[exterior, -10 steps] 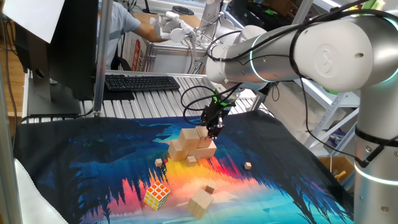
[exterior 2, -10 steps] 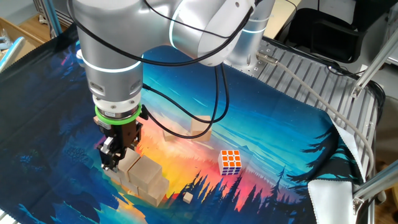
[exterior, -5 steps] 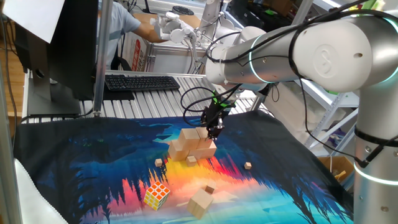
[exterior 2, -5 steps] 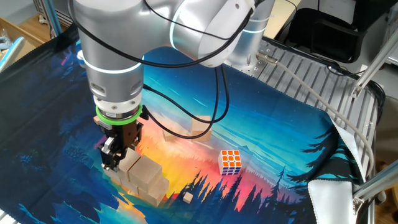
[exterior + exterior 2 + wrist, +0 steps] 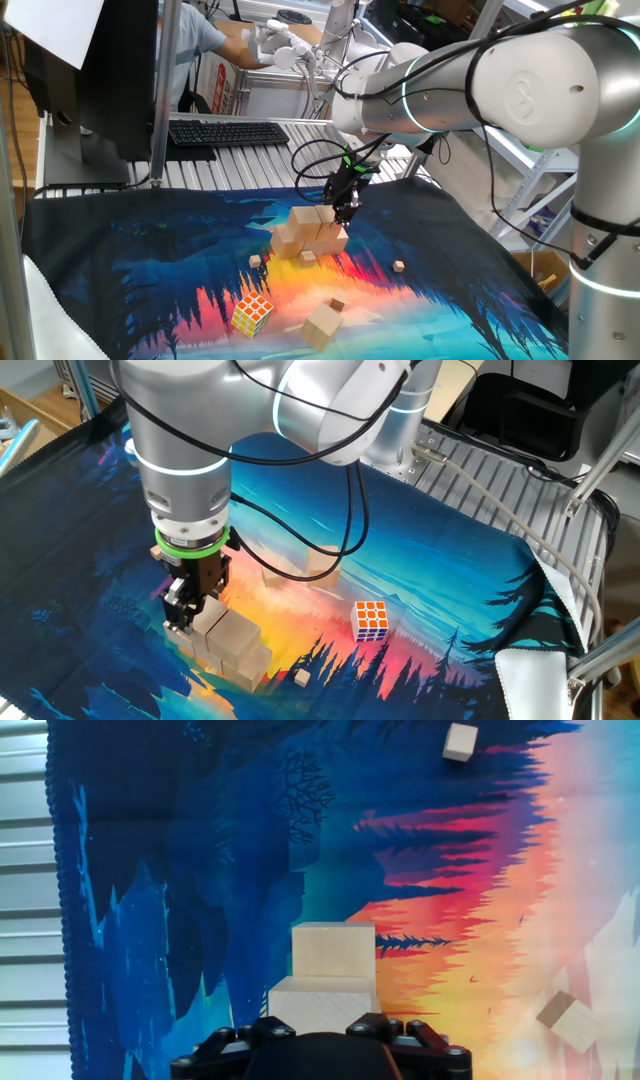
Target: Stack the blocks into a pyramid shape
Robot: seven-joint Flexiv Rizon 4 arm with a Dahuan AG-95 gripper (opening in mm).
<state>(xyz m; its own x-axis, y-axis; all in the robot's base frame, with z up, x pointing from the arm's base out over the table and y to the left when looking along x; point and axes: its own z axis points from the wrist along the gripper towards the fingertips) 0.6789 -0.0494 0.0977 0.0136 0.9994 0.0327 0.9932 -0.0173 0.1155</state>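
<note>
Unmoved since a second ago: gripper, pointing down, at the top of the stacked blocks; spare block near mat's front edge, open mat around.

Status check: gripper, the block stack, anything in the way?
Gripper down at end of block stack, grip unclear. One loose block on the mat. Puzzle cube and small cubes lie clear of the stack.

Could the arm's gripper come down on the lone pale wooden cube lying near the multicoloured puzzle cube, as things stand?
Probably yes. The lone pale wooden cube lies apart on the printed mat, nothing over it; the multicoloured puzzle cube sits clear beside it. The gripper is at the stack.
</note>
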